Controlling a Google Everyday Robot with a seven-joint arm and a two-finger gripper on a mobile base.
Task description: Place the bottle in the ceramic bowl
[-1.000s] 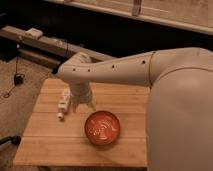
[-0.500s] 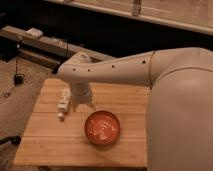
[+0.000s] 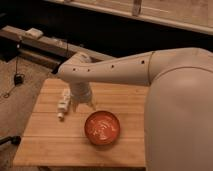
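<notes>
The small whitish bottle (image 3: 62,104) lies on the wooden table (image 3: 50,145) at its left side, neck pointing toward the front. The glossy orange-red ceramic bowl (image 3: 102,127) sits on the table right of and nearer than the bottle, with nothing in it. My gripper (image 3: 83,106) hangs from the white arm, pointing down well above the table. It is right beside the bottle on its right and just behind the bowl's left rim. Its fingers look spread apart and hold nothing.
My large white arm and body (image 3: 175,110) fill the right side and hide the table's right part. Dark shelving and a low bench (image 3: 35,40) stand behind the table. Carpeted floor with a cable (image 3: 17,77) lies to the left.
</notes>
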